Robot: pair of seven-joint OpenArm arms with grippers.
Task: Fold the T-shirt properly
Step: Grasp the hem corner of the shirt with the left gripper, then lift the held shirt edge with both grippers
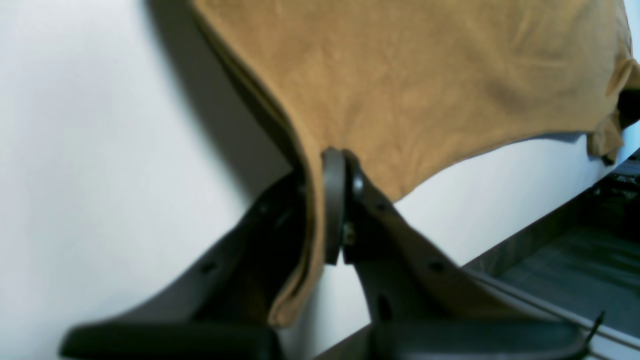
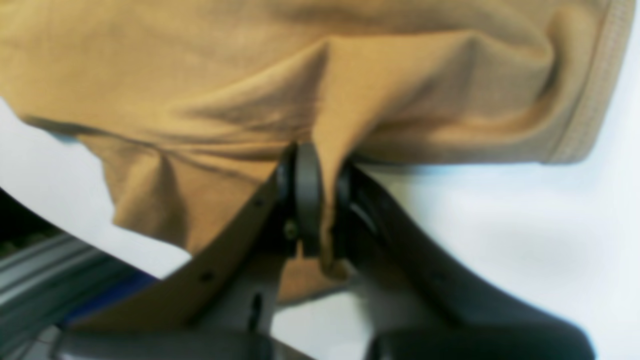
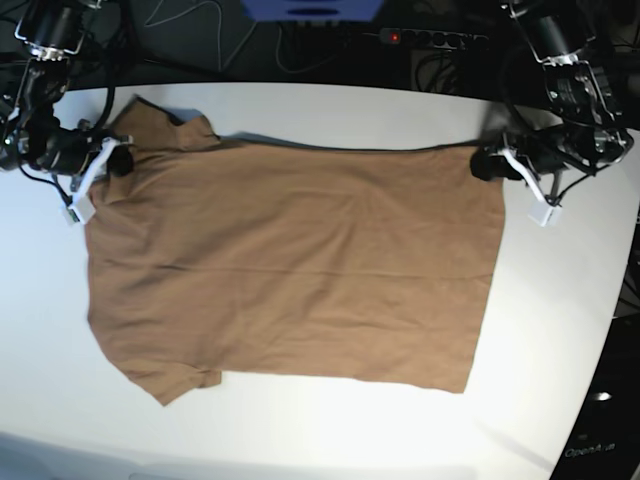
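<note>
Left wrist view, shirt: the tan T-shirt (image 1: 415, 85) hangs from the top of the picture, its lower edge sweeping up to the right, a dark shadow along its left side.
Left wrist view, jaws: the left gripper (image 1: 340, 200) is pinched tight on a fold of the T-shirt's edge, and a strip of cloth runs down between the jaws.
Left wrist view, surface: the white surface (image 1: 90, 165) fills the left half, bare and bright; its edge cuts across lower right, with a dark floor (image 1: 575, 275) beyond it.
Right wrist view, shirt: cloth bunches into a ridge above the grip; a ribbed hem runs down the right side.
Right wrist view, jaws: the right gripper (image 2: 320, 200) is clamped on a pleat of the T-shirt, cloth squeezed between the jaws.
Right wrist view, surface: white to the right; grey rails (image 2: 45, 280) lower left, blurred.
Base view, shirt: it lies spread flat across the surface (image 3: 300, 430), sleeves to the left, far edge pulled straight between the two grippers.
Base view, room: cables and a power strip (image 3: 425, 37) with a red light sit behind the surface's far edge, beside a blue box (image 3: 312, 8).
</note>
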